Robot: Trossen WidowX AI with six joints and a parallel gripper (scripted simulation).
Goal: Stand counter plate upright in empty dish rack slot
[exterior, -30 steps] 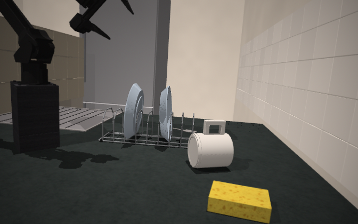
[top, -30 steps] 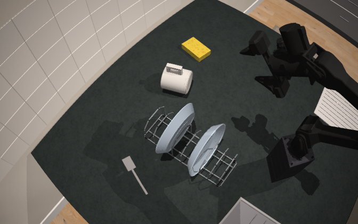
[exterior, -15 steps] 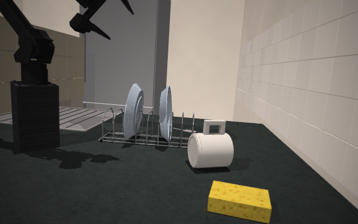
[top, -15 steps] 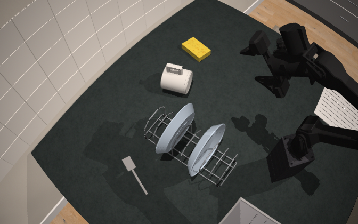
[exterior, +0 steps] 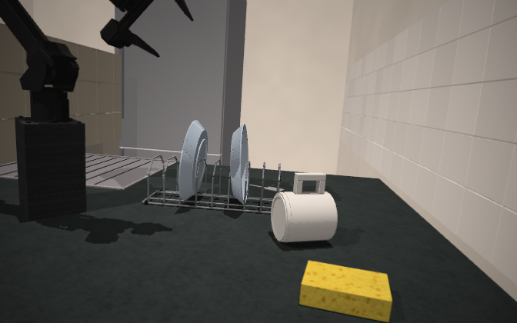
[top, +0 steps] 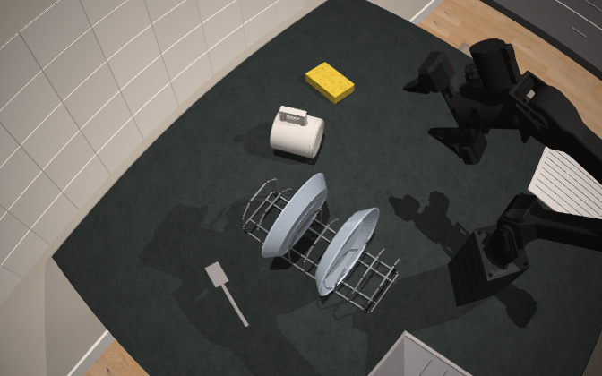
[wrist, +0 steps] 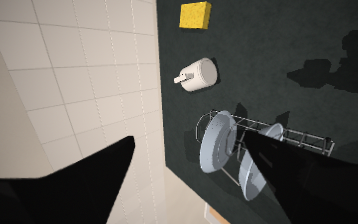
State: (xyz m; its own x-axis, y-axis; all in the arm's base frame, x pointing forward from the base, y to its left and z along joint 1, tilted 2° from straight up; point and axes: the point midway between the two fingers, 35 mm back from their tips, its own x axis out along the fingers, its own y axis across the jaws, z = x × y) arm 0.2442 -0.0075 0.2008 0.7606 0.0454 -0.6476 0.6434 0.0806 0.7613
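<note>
Two pale blue plates stand upright in the wire dish rack (top: 320, 251). One plate (top: 296, 215) is near the rack's middle, the other plate (top: 347, 251) is nearer the arm's base. Both also show in the exterior view (exterior: 193, 159) (exterior: 239, 163) and in the wrist view (wrist: 216, 141) (wrist: 257, 162). The rack (exterior: 211, 188) sits level on the dark counter. No plate lies on the counter. My gripper (top: 425, 109) is open and empty, high above the counter and well away from the rack; its fingers show in the exterior view (exterior: 169, 32) at the top left.
A white mug (top: 296, 132) lies on its side beyond the rack. A yellow sponge (top: 330, 81) lies farther off. A grey spatula (top: 225, 291) lies on the counter by the rack. A ribbed draining board (top: 565, 183) is beside the arm's base (top: 485, 264). A tiled wall (exterior: 435, 115) borders the counter.
</note>
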